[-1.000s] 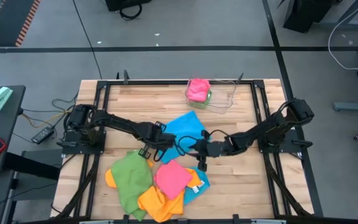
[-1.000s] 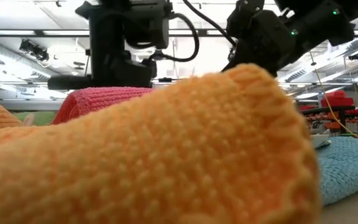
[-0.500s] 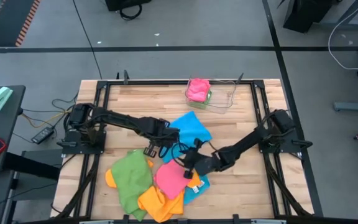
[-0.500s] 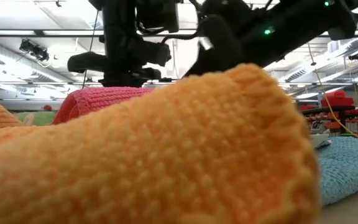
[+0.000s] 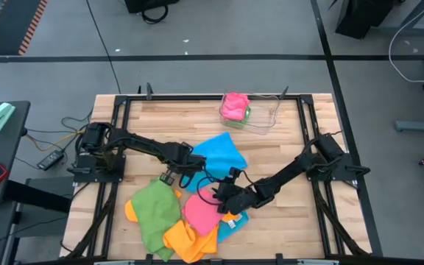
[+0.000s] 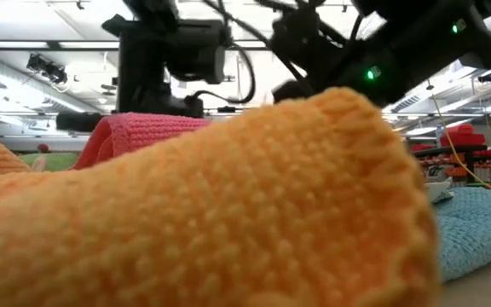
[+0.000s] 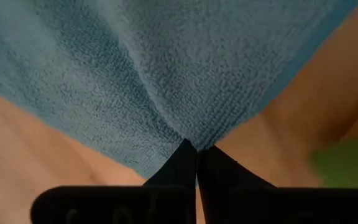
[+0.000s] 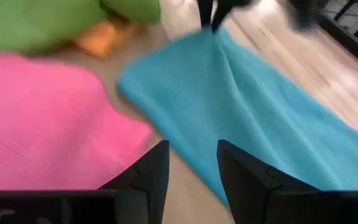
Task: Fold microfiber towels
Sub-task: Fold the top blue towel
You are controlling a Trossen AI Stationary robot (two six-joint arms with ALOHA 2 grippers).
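At table centre, left gripper pinched blue towel corner; cloth limp, light; right gripper gaped, empty, near it

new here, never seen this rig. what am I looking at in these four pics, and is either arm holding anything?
Two dark robot arms work at a wooden table. One camera looks straight down, one sits at table height with an orange towel filling its picture, and one rides on each wrist.

On the table lies a heap of small towels: green towel, pink towel, orange, plus a blue towel spread beside it. A clear tray at the far edge holds another pink cloth.

The left gripper is shut on the blue towel's edge. The right gripper hovers open between the blue and pink towels, holding nothing.
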